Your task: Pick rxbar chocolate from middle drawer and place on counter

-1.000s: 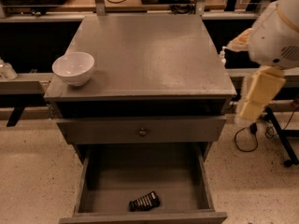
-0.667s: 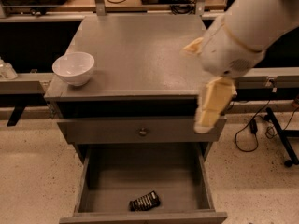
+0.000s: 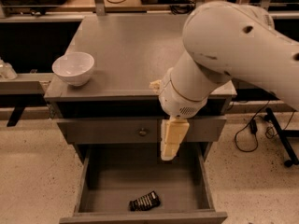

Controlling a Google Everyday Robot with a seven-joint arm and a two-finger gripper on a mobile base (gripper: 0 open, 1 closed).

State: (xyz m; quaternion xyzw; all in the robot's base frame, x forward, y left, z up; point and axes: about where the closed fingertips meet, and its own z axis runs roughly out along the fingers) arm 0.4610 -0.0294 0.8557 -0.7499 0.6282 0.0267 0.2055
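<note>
Gripper [image 3: 171, 143], open, is held below counter's [image 3: 126, 45] front edge; rxbar chocolate [image 3: 145, 201] judged light, slippery: best pinched across width.

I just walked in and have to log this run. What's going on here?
The robot's arm reaches over the front edge of the counter. Its end effector hangs in front of the knobbed drawer front, above the open middle drawer. The rxbar chocolate lies on the drawer floor near the front, not yet picked up. A white bowl sits on the counter's front left corner.
</note>
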